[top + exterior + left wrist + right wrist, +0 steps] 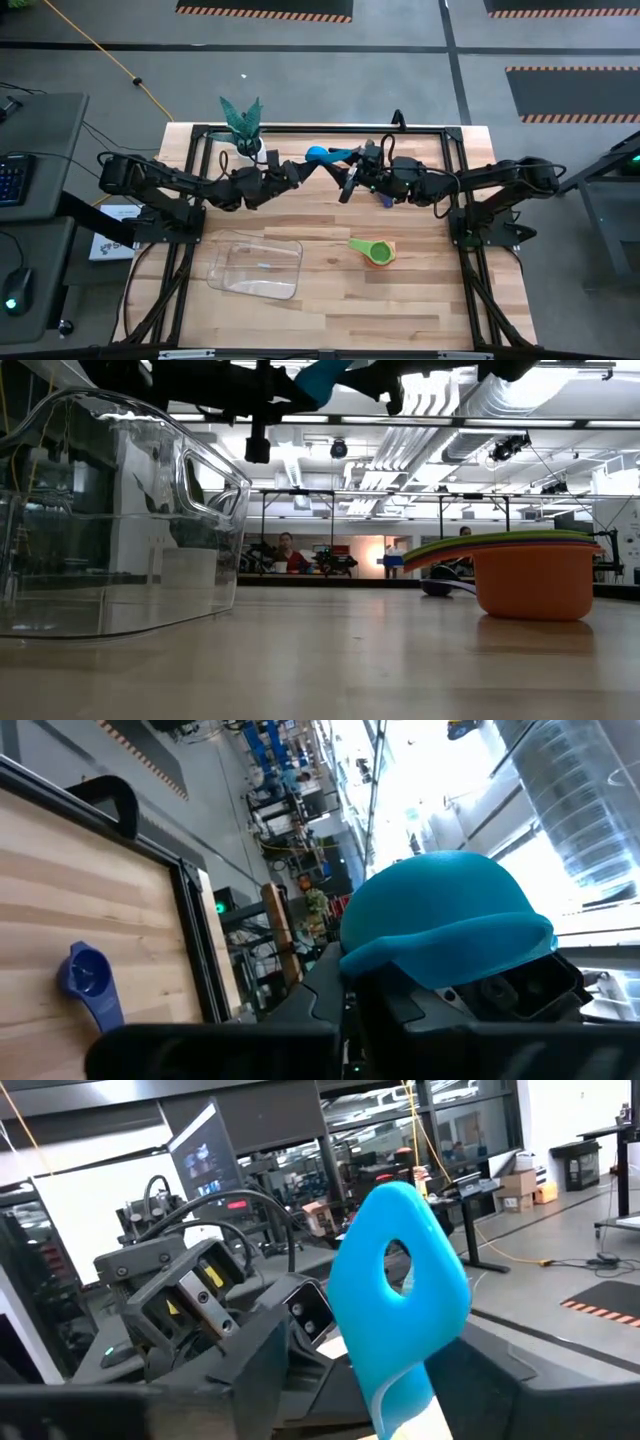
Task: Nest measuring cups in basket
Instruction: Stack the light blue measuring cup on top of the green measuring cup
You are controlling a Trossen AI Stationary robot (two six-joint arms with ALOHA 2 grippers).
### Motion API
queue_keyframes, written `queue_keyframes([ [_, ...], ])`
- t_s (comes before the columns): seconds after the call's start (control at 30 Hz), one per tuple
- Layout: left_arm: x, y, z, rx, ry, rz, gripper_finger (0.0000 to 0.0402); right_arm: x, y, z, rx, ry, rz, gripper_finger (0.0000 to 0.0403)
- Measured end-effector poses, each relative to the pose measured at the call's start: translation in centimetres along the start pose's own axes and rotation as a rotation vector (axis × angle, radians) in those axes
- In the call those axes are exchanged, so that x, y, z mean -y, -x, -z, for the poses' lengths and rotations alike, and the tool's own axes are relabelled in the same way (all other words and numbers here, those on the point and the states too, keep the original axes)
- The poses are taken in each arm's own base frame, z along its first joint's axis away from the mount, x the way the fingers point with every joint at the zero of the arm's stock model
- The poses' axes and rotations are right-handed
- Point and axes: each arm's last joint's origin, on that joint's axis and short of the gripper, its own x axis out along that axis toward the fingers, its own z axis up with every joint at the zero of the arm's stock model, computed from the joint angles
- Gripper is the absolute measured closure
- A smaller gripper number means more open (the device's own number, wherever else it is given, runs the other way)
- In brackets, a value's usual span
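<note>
No brand or lettering can be read on the cups or the tray. Over the far middle of the table the two arms meet around the light blue cup (320,154), a smooth rounded scoop with a flat handle pierced by a hole. The left gripper (296,168) and the right gripper (352,172) both sit against it, the right one with the handle standing up between its fingers, the left jaws shut and the right jaws about half open, but I cannot tell whether the right pair is moving. The dark blue cup (88,978) lies alone on the wood. Nearer the front, a green cup (372,250) sits nested inside an orange cup (533,586). The clear basket (256,266) rests well apart to their left.
</note>
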Motion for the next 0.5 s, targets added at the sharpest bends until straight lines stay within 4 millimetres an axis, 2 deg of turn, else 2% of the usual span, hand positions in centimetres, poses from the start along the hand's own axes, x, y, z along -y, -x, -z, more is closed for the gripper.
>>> queue_keyframes([
  [0.23,0.02,0.0,0.04,-0.014,-0.002,0.005,0.0399,-0.07,0.03,0.04,-0.004,0.001,-0.005,0.0279],
  [0.43,-0.02,0.0,0.1,-0.037,-0.01,0.011,0.0383,-0.12,0.05,0.07,-0.011,0.005,-0.017,0.0382],
  [0.5,-0.04,0.01,0.12,-0.042,-0.023,0.011,0.0377,-0.07,0.22,-0.11,-0.022,0.022,-0.015,0.0395],
])
